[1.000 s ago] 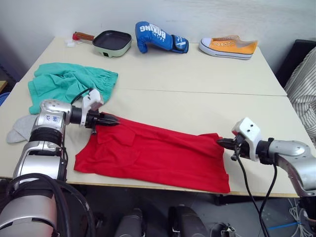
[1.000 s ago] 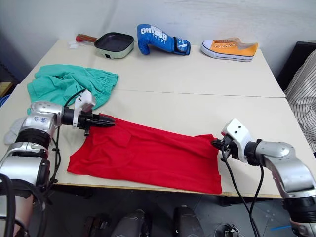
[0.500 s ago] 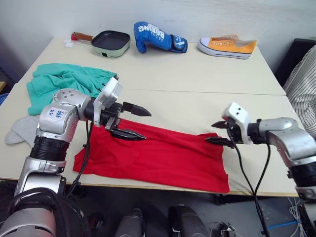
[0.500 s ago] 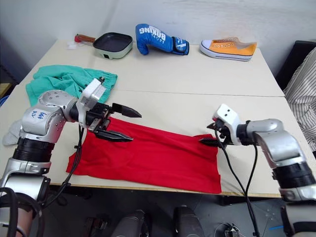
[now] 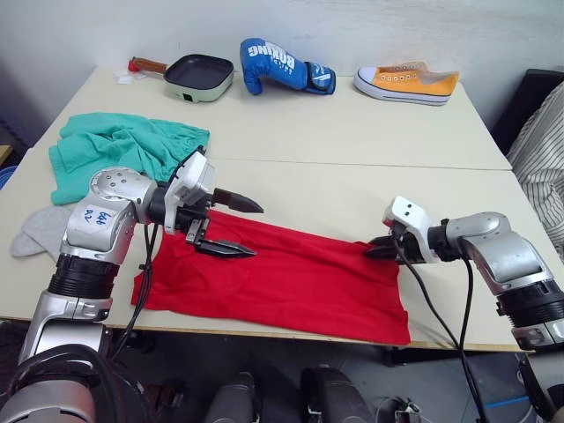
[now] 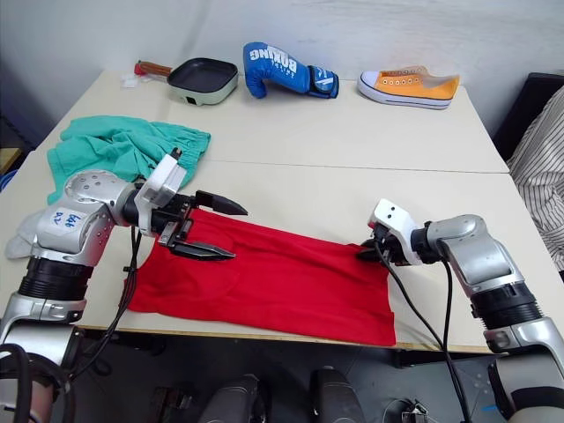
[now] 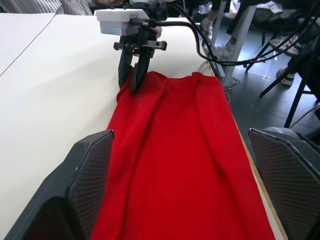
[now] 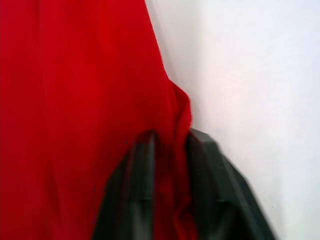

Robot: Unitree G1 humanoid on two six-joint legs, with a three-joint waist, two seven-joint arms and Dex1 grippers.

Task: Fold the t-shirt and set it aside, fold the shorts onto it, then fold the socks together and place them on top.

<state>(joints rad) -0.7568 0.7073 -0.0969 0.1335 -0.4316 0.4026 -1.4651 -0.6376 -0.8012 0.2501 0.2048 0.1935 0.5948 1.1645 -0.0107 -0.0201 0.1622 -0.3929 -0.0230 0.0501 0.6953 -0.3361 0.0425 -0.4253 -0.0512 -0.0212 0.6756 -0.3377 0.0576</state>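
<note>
The red t-shirt [image 5: 291, 278] lies as a long folded strip along the table's near edge. My left gripper [image 5: 257, 231] hovers open over its left end, one finger above the cloth and one just over it, holding nothing. My right gripper [image 5: 374, 249] is closing on the t-shirt's far right corner; the right wrist view shows a ridge of red cloth between its fingers [image 8: 140, 165]. The teal-green shorts [image 5: 123, 150] lie crumpled at the left of the table. The grey socks [image 5: 35, 231] sit at the left edge, partly behind my left arm.
Along the far edge stand a small pan [image 5: 198, 75], a blue boxing glove [image 5: 282, 66] and an orange sneaker [image 5: 407, 84]. A seam [image 5: 370, 165] joins the two tabletops. Striped cloth [image 5: 542, 150] hangs beyond the right edge.
A second ago both grippers were shut on the shirt's ends. Both let go; the left one stays open over the left end, and the right one is closing again on the right corner.
</note>
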